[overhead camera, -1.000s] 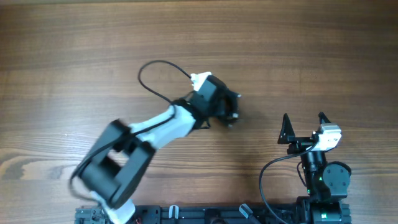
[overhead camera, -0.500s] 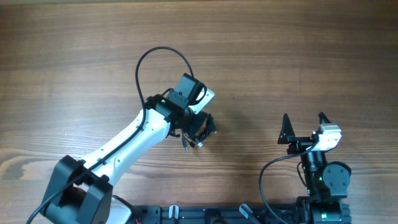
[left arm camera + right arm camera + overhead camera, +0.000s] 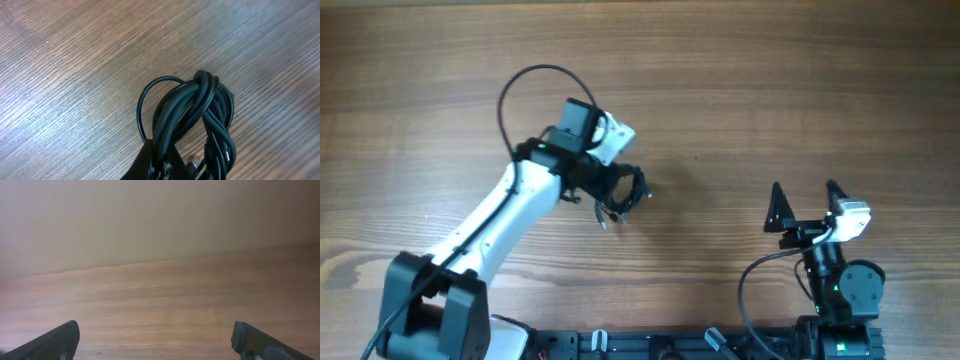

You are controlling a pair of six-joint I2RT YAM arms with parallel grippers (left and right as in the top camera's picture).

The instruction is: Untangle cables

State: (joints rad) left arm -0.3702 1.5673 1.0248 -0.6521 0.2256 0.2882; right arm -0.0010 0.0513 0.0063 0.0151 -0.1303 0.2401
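The cables [image 3: 623, 193] are a small knot of thin black cords hanging from my left gripper [image 3: 610, 185] near the table's middle. In the left wrist view the cables [image 3: 195, 120] fill the lower centre: looped cords twisted together, one thin loop sticking out left, a silver tip at the lower right. My left gripper [image 3: 167, 167] is shut on the cords at the frame's bottom. My right gripper [image 3: 807, 205] is open and empty at the right front, far from the cables; its fingertips [image 3: 155, 342] show at the lower corners over bare wood.
The wooden table [image 3: 800, 90] spreads all round. A thicker black arm cable [image 3: 525, 85] arcs above my left wrist. Another arm cable [image 3: 750, 290] loops by the right arm's base at the front edge.
My left arm has swung left and back across the table, carrying the knot of cables with it. The right arm has not moved.
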